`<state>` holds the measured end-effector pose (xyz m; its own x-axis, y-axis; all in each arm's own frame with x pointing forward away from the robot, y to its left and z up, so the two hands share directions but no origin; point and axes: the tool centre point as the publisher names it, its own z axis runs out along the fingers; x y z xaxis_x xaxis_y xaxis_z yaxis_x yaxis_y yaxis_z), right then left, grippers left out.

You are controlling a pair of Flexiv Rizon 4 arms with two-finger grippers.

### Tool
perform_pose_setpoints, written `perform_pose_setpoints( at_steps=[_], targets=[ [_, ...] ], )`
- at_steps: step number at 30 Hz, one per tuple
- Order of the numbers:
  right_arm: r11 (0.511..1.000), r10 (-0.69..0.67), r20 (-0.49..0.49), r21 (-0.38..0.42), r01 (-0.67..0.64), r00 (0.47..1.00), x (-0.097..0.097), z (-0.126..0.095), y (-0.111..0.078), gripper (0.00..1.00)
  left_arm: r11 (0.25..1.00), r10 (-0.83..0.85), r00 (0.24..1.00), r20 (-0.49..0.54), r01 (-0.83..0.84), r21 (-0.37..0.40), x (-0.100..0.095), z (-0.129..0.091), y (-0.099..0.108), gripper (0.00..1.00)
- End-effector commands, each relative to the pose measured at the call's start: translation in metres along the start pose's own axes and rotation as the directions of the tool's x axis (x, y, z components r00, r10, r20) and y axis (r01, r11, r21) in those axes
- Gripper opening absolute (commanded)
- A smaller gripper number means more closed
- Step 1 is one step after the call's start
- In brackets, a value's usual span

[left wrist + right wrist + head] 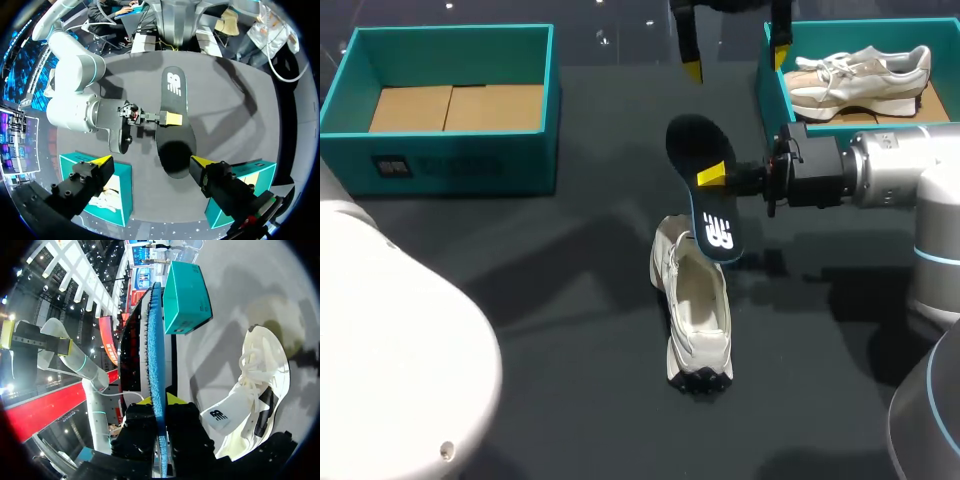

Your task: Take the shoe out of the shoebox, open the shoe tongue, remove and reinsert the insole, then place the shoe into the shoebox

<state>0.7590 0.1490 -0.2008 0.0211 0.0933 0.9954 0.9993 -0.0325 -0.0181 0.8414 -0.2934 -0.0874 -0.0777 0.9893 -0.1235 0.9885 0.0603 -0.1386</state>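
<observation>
The right gripper (712, 175) pinches a dark insole (705, 190) that has a white logo on its narrow end. That end hangs just over the white shoe (698, 315), which lies in the middle of the table (570, 300). The left gripper (736, 64) hangs above, fingers spread, holding nothing.
</observation>
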Motion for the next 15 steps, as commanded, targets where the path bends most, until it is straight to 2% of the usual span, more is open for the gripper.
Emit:
perform_pose_setpoints(
  at_steps=[1, 8, 15],
  targets=[
    [1.0, 0.001, 0.003, -0.001, -0.001, 1.0, 0.0, 0.001, -0.001, 0.0, 1.0, -0.004, 0.996, -0.086, 0.005, 0.003, -0.004, 0.001, 0.001, 1.0],
    [1.0, 0.001, 0.003, -0.001, -0.001, 1.0, 0.0, 0.001, -0.001, 0.0, 1.0, -0.019, 0.998, -0.058, 0.019, -0.005, 0.003, 0.004, 0.0, 1.0],
    [1.0, 0.001, 0.003, -0.001, -0.001, 1.0, 0.0, 0.001, -0.001, 0.0, 1.0, 0.0, 0.998, 0.07, 0.001, -0.011, 0.018, 0.005, -0.006, 1.0]
  ],
)
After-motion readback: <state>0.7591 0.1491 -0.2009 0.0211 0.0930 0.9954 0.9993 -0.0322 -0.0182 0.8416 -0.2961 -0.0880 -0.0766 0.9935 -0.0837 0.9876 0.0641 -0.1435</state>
